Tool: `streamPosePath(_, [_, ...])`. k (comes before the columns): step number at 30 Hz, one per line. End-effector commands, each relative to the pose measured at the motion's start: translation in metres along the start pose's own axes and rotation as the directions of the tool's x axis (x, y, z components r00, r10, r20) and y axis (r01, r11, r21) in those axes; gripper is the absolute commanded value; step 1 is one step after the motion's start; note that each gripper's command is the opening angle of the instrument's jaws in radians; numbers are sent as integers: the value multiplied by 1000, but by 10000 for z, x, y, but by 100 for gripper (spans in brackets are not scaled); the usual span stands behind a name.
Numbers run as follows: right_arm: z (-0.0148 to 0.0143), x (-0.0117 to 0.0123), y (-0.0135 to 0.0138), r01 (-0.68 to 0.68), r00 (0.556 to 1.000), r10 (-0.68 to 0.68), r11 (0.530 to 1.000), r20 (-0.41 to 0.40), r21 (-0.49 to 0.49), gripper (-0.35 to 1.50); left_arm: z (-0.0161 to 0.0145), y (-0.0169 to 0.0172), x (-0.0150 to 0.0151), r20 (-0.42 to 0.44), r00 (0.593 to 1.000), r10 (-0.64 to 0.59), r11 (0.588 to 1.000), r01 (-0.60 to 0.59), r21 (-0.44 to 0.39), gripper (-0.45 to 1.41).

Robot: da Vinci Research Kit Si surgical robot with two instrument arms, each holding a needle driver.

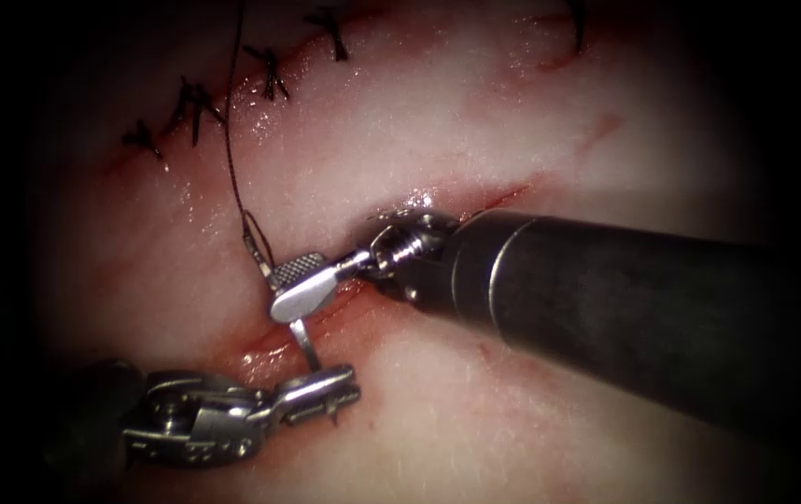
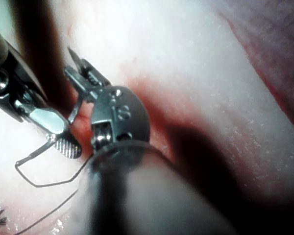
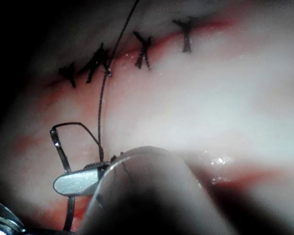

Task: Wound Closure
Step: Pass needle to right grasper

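Needle (image 1: 302, 338) sits held by both claws at once, over the open cut (image 1: 475, 201) that runs across the middle of the tissue (image 1: 438, 103). Right claw (image 1: 300, 285), coming in from the right on its dark shaft (image 1: 606, 299), is clamped on the needle's upper stretch, near the end where the thread (image 1: 231, 140) joins; its flat, ribbed jaw faces up in the endoscope view. Left claw (image 1: 326, 390), entering from the lower left, is closed on the needle's lower stretch, close to the tip. In the left wrist view the sharp tip (image 2: 71, 51) pokes out just past the left claw (image 2: 88, 78), free of the tissue, and the needle's body runs from there to the right claw (image 2: 56, 132). Between the two claws a short bare length of needle shows, lying over the red, wet part of the cut; I cannot tell whether it touches the tissue there.

From the right claw (image 3: 81, 181) the needle (image 3: 63, 156) curves up to the thread (image 3: 105, 88), which makes a small loop and then rises away past the upper edge of the endoscope view. It crosses a second cut, already closed with a row of dark stitches (image 1: 270, 75), well above the open one. Red fluid (image 1: 270, 359) pools in the open cut near the left claw.
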Motion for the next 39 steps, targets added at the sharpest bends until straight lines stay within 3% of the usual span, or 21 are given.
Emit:
streamPosePath(1, [11,6,2,2,1000,-2,1000,-2,4,125,8,0,-4,-1,1000,2,1000,-2,-3,-45])
streamPosePath(8, [12,6,-8,-1,1000,1,1000,6,16,128,7,0,-5,-7,1000,2,1000,-2,-13,-45])
streamPosePath(11, [12,6,-6,0,1000,0,1000,6,15,123,7,1,-2,-10,1000,3,1000,-3,-13,-45])
streamPosePath(12, [12,6,-6,-1,1000,0,1000,6,15,111,7,1,-1,-10,1000,3,1000,-3,-13,-45])
streamPosePath(16, [14,8,-8,-3,1000,3,1000,3,15,110,7,1,-1,-11,1000,3,1000,-3,-19,-45])
streamPosePath(17, [14,9,-9,-3,1000,3,1000,3,16,96,7,1,-1,-11,1000,3,1000,-3,-19,-45])
streamPosePath(19, [13,9,-9,-3,1000,3,1000,14,28,-11,8,1,-1,-11,1000,3,1000,-3,-19,-45])
streamPosePath(20, [12,9,-9,-3,1000,2,999,20,35,-35,8,1,-1,-11,1000,3,1000,-3,-19,-45])
streamPosePath(25, [3,8,-7,5,999,-8,998,48,68,-35,6,0,-1,-12,1000,2,1000,-2,-23,-45])
streamPosePath(26, [2,8,-6,5,999,-8,998,48,68,-35,6,0,-1,-12,1000,2,1000,-2,-23,-27])
streamPosePath(27, [2,9,-5,4,999,-8,998,47,68,-35,5,0,0,-12,1000,2,1000,-2,-24,24])
streamPosePath(28, [1,10,-5,4,999,-7,998,47,68,-35,5,0,0,-16,1000,-10,1000,10,-24,59])
streamPosePath(33, [-2,18,-2,35,999,-36,998,13,61,-35,-2,1,6,-1,990,-138,990,138,-20,101])
streamPosePath(36, [-6,26,1,108,994,-107,992,-24,64,-35,-5,2,12,8,984,-177,983,177,-41,118])
streamPosePath(39, [-9,32,5,229,973,-226,971,-58,67,-35,-12,6,18,25,981,-192,976,194,-95,123])
